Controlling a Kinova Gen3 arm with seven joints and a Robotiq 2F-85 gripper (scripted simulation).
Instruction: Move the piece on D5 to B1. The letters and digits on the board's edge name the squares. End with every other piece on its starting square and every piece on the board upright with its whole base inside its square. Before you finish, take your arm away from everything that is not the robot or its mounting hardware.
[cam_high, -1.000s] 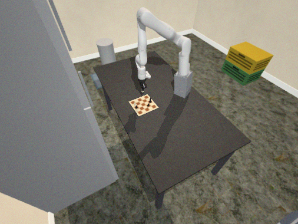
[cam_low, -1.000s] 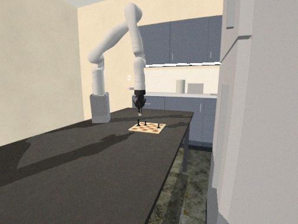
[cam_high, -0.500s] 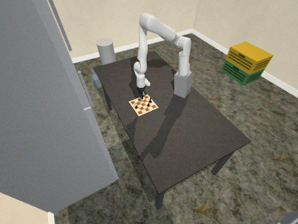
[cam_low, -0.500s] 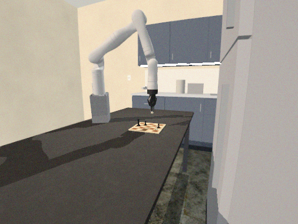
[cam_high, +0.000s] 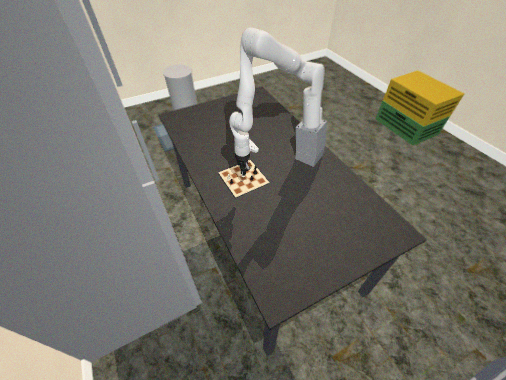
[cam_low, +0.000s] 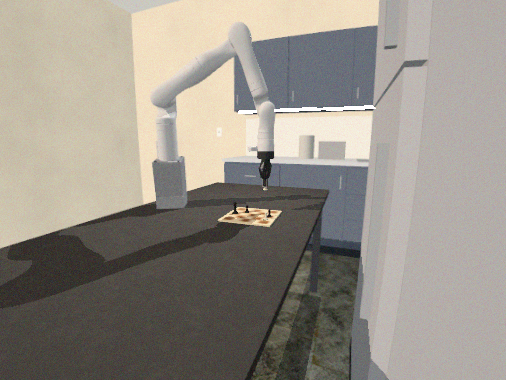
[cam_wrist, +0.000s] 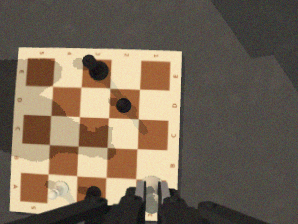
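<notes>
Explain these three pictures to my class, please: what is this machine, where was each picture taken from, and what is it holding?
A white jointed robot arm stands on a grey pedestal on a dark rectangular table. One picture looks down from above, one from the table's end, one from a camera at the arm's wrist. On the table lies a small tan-and-brown chequered board with black pieces and one pale piece. The black two-fingered gripper is shut on a pale chess piece, lifted above the board.
</notes>
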